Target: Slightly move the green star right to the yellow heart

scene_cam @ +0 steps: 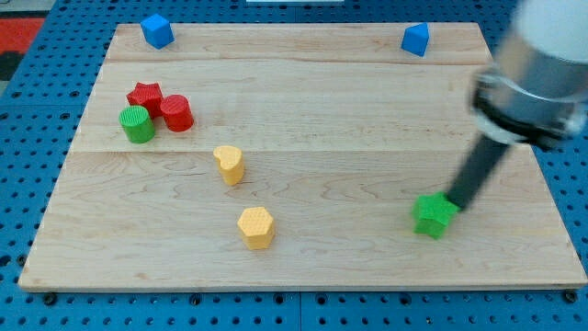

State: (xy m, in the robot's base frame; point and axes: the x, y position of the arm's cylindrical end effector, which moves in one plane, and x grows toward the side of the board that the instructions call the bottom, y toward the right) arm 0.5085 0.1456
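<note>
My tip [457, 204] has no jaws to open or close; it touches the green star [434, 216] at its upper-right edge. The yellow heart [230, 165] lies well apart toward the view's left. An off-centre push may spin the star or let it slip past, drifting toward the board's [303, 267] bottom edge.

arm: blurred white-grey rounded housing [551, 41] | collar: black ring band [524, 115] | rod: straight dark cylinder [478, 175] | my tip [454, 204]: dark end

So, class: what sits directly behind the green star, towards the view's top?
The dark rod's lower end, my tip, sits at the green star's upper right edge. Whether they touch cannot be told. The wooden board beneath the star is hidden.
</note>
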